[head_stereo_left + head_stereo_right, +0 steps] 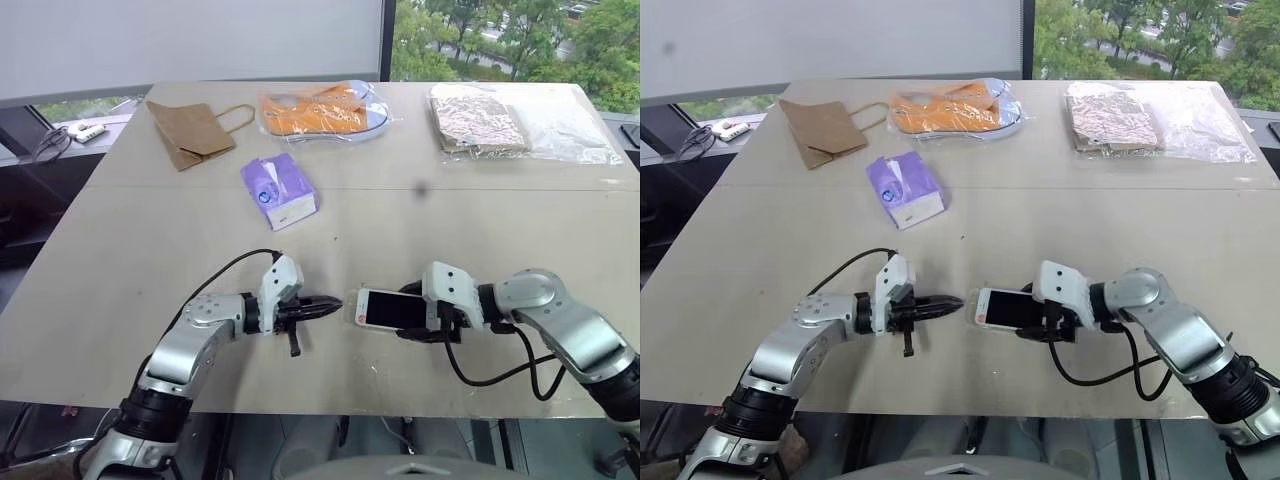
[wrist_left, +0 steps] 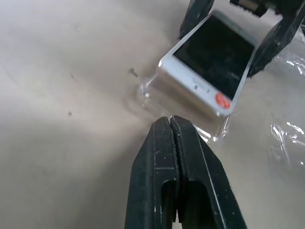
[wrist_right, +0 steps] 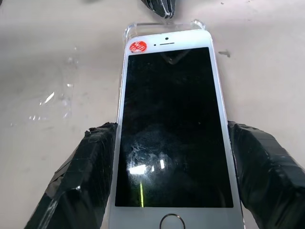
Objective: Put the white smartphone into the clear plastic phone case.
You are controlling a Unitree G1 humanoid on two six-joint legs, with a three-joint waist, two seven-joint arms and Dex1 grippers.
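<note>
Two pincer fingers (image 3: 86, 176) flanking white smartphone (image 3: 174, 124)

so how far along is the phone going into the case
Mostly in hand. The phone lies over the case, its top end short of the case's far rim, with the right gripper fingers on both its long sides. The left gripper, shut, rests its tip at the case's end. Left: seat the phone fully, since it sits tilted above the case, then let go.
</note>
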